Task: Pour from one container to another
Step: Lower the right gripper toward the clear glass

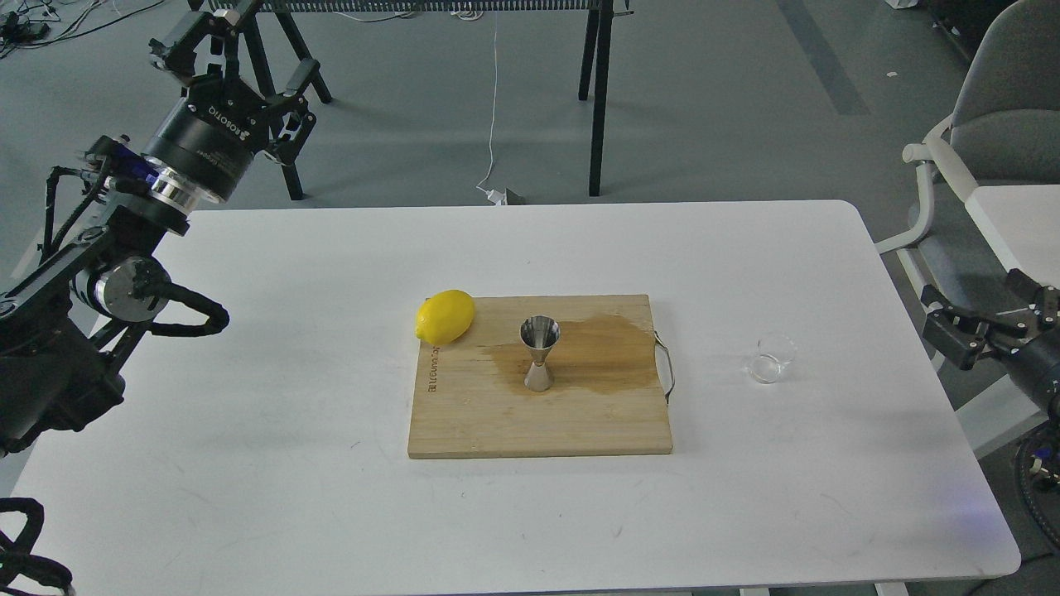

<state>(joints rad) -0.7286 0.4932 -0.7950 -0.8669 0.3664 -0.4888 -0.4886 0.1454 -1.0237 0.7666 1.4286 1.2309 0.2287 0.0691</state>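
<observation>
The small clear glass cup point(772, 362) stands on the white table point(248, 463), right of the shiny steel hourglass jigger point(540, 352) on the wet wooden board point(497, 422). Left gripper point(236, 54) and right gripper point(977, 319) both hang spread, empty.

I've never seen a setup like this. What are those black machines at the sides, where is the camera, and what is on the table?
The camera sits in the robot's head, looking forward and down at a white table. The black machines are its two arms. The left claw is raised beyond the table's far left corner, with its fingers spread. The right claw reaches in low from the right edge, also open. Neither holds anything. On the table lies a wooden cutting board with a dark wet stain. A steel jigger stands upright on it, and a lemon rests at its far left corner. A small clear glass cup stands apart on the right.
</observation>
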